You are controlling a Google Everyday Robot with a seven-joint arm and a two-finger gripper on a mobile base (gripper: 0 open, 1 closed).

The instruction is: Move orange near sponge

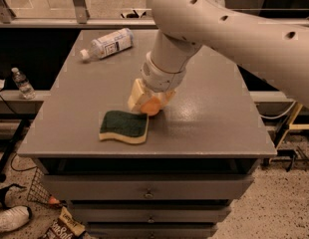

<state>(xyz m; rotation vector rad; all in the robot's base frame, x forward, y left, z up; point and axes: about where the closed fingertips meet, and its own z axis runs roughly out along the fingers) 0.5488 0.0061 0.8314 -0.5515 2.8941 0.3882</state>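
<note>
The sponge (123,126) lies flat near the table's front edge, dark green top over a pale yellow base. The orange (151,106) sits between the fingers of my gripper (148,102), just beyond the sponge's far right corner and almost touching it. The gripper is opening around the orange, low over the tabletop. The big white arm comes down from the upper right and hides the top of the gripper.
A clear plastic water bottle (106,43) lies on its side at the far left of the grey table (209,123). Drawers sit under the tabletop. A small bottle (22,82) stands on a ledge to the left. Bags and a shoe lie on the floor.
</note>
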